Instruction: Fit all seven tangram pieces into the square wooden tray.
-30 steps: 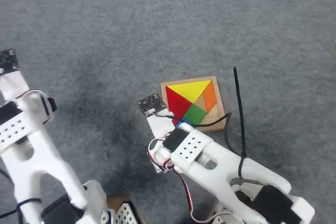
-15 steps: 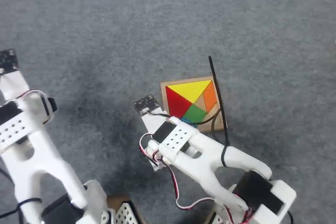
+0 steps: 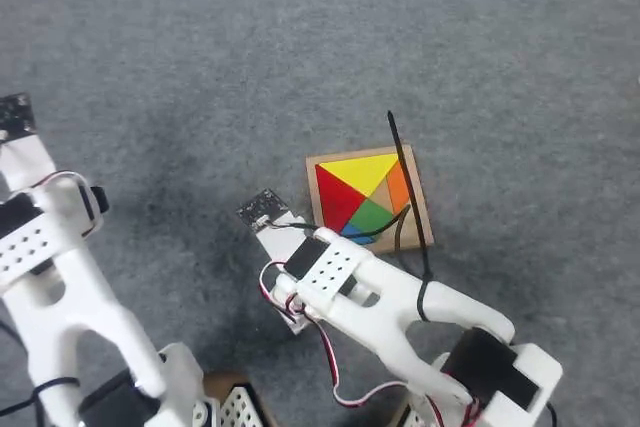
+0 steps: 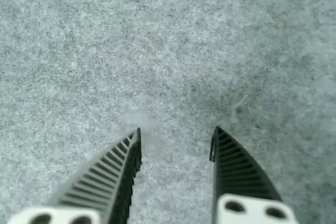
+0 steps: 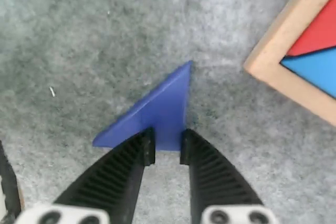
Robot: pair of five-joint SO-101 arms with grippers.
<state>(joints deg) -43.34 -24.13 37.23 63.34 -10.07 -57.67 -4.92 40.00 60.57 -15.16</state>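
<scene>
The square wooden tray [image 3: 355, 154] lies mid-table and holds a yellow triangle [image 3: 362, 171], a red triangle [image 3: 335, 199], an orange piece [image 3: 400, 187] and a green piece [image 3: 372, 215], with a bare wood patch between them. In the right wrist view my right gripper [image 5: 166, 142] is closing on a dark blue triangle [image 5: 157, 114], which lies on the carpet just outside the tray's corner [image 5: 283, 77]. Red and light blue pieces show inside that corner. My left gripper [image 4: 176, 145] stands open over bare carpet at the table's left side.
Grey carpet covers the whole table. A black cable [image 3: 405, 187] from the right arm crosses over the tray's right side. The left arm's white body [image 3: 50, 267] stands at the left edge, far from the tray.
The right arm has drawn back to the left, away from the tray's near corner, and its cable has swung left over the tray. The left arm has not moved.
</scene>
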